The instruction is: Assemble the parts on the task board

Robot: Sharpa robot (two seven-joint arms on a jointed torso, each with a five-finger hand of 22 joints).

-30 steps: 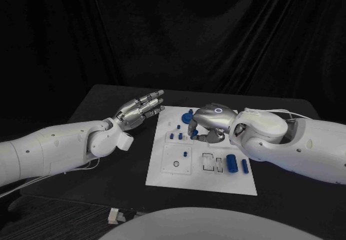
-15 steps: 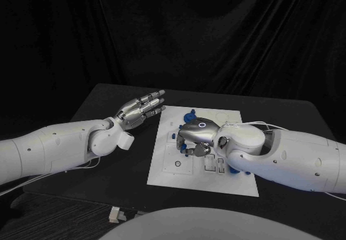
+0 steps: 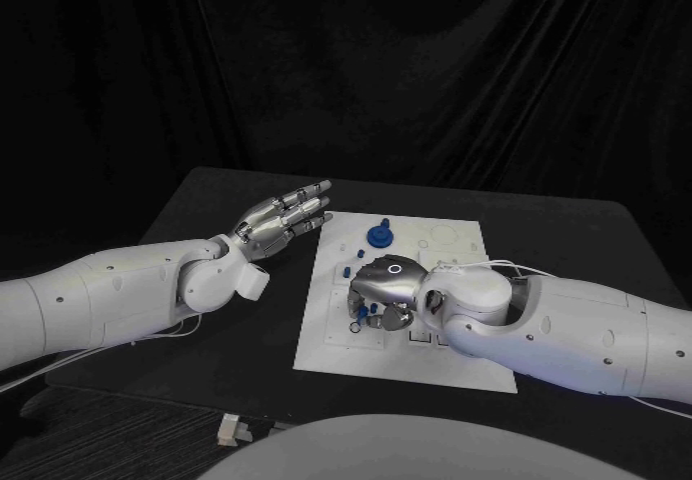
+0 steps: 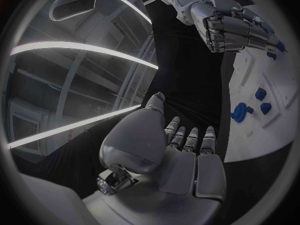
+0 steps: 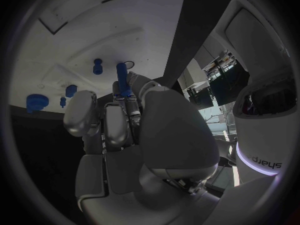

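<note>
I see a long blue part (image 5: 122, 77) pinched in my right hand's (image 3: 387, 283) fingers (image 5: 116, 119), over the white task board (image 3: 433, 360) at the picture's middle. That hand hides the board's slots beneath. My left hand (image 3: 283, 216) hovers upper left over the tabletop (image 3: 216, 200), fingers straight, holding nothing.

Black table (image 3: 216, 330) is carrying the white task board (image 3: 433, 368), which is lying flat around its middle, long side running away from the robot. A small pale object (image 3: 231, 430) is sitting at the table's near edge, too small to identify.
</note>
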